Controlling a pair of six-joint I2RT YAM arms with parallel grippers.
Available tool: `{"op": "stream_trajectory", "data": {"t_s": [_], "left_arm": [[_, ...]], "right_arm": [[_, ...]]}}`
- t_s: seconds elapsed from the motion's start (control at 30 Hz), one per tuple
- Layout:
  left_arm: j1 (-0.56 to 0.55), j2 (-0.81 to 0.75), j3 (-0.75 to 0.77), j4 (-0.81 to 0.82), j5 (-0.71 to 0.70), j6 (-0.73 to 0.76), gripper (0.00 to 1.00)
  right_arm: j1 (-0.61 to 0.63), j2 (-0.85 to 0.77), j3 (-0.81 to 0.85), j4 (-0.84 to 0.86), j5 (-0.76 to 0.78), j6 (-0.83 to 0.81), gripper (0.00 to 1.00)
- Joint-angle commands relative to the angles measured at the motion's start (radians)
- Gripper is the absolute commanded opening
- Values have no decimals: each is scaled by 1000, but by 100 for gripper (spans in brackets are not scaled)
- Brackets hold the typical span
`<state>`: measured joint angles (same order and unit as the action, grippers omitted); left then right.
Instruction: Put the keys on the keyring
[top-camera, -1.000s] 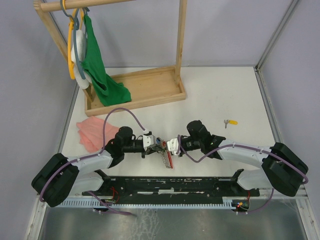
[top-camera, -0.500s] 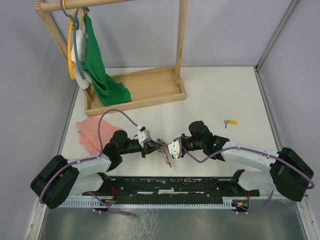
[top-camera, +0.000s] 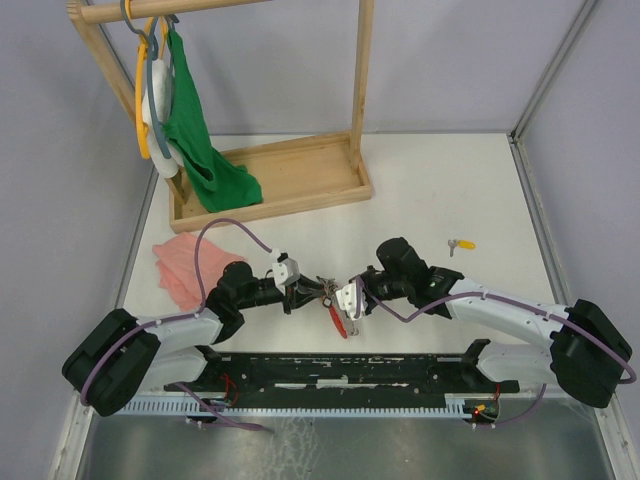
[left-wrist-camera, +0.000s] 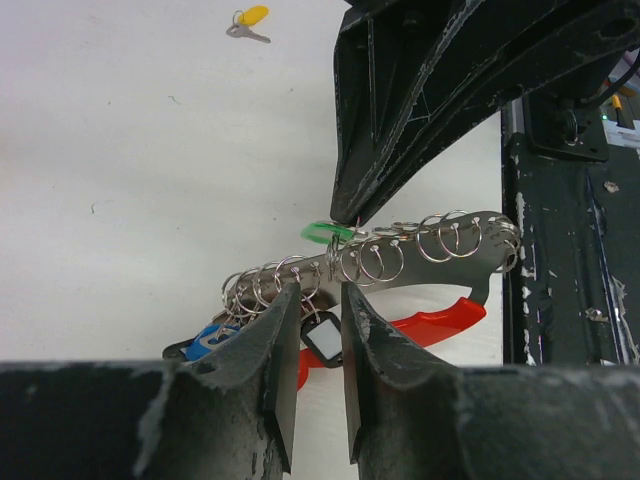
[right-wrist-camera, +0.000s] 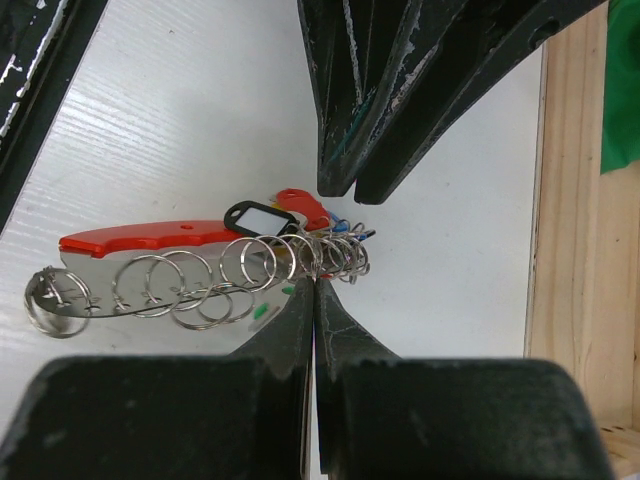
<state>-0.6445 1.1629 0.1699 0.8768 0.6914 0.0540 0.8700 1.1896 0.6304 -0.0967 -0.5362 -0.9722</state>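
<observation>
The gap between the left claw (left-wrist-camera: 318, 300) and the right claw (right-wrist-camera: 313, 290) is filled by the key bunch (top-camera: 330, 295). The counter (top-camera: 450, 180) is open at right and rear centre, except for one yellow key (top-camera: 462, 244). The wooden rack (top-camera: 300, 180) blocks the rear left. A pink cloth (top-camera: 185, 265) covers the left edge.

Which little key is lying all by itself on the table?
The small silver key with the yellow plastic tag. It lies alone on the white table, while the green-tagged key sits right by the bunch of metal rings.

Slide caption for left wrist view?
Right gripper holds the key bunch beside the green key; left gripper open; yellow key lies apart.
</observation>
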Motion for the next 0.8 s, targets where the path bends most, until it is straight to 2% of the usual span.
{"op": "stream_trajectory", "data": {"t_s": [0.0, 0.27, 0.57, 0.77], "left_arm": [[3, 13, 29, 48, 28, 79, 30], [-24, 68, 81, 11, 83, 208, 32], [-35, 138, 161, -51, 130, 230, 30], [-35, 164, 168, -82, 111, 235, 28]], "right_arm": [[5, -22, 59, -29, 5, -41, 1], [19, -17, 64, -43, 6, -52, 1], [26, -23, 61, -41, 15, -52, 0], [27, -25, 58, -37, 18, -49, 1]]}}
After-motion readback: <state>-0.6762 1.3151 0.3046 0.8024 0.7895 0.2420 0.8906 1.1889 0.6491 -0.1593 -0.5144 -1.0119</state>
